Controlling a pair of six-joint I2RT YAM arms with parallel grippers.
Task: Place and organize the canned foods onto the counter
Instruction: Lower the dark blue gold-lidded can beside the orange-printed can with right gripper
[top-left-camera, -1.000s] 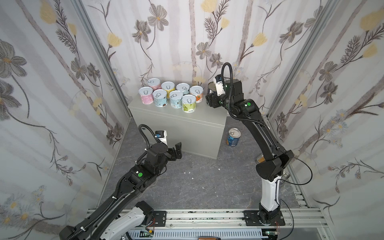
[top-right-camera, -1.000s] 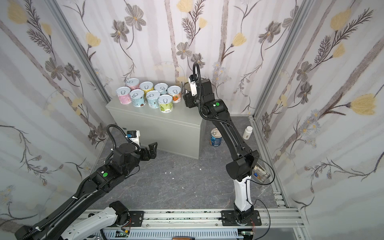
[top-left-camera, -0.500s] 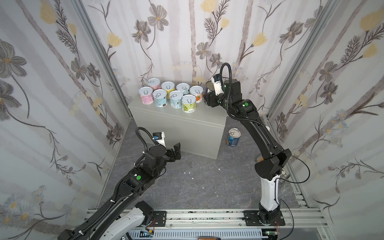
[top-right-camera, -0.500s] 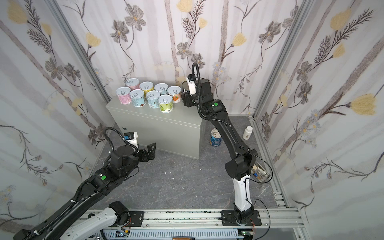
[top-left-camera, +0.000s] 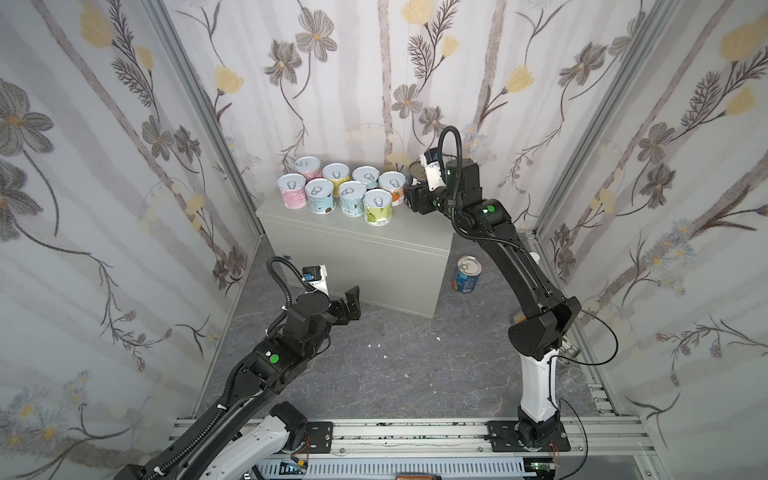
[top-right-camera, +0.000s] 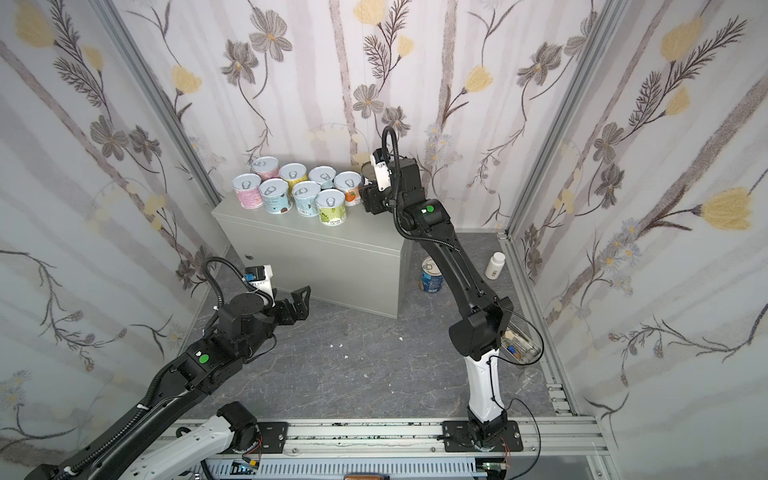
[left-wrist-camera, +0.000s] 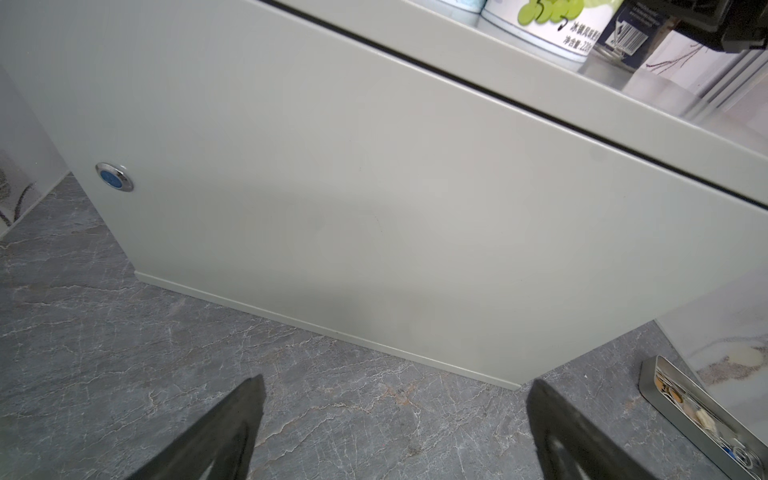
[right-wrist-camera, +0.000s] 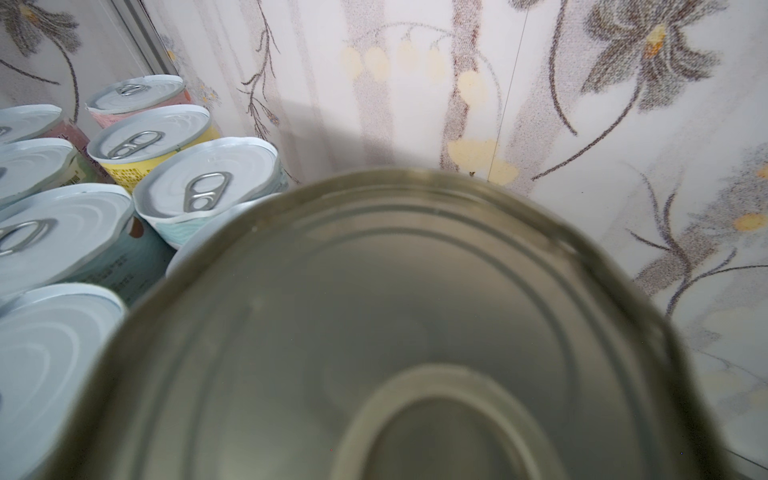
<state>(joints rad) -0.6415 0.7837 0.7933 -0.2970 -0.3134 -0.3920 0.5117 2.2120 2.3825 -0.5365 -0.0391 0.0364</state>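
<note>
Brought nearer the eight short cans (top-left-camera: 352, 193) on the worktop (top-left-camera: 419, 227), the dark can (top-left-camera: 417, 171) is met by the right tool (top-left-camera: 411, 197); its grip cannot be told. The left tool (left-wrist-camera: 397, 388) is spread wide, empty.

We find both top views bright and evenly lit from above, with only faint shadows on the floor (top-left-camera: 395, 374). In the right wrist view the tall can (right-wrist-camera: 415, 332) just at the jaws is blurred and stretched wide, while the pull-tab cans (right-wrist-camera: 203, 195) beyond are sharp. Ahead of the left jaws a soft shadow dims the bench (left-wrist-camera: 374, 208).
</note>
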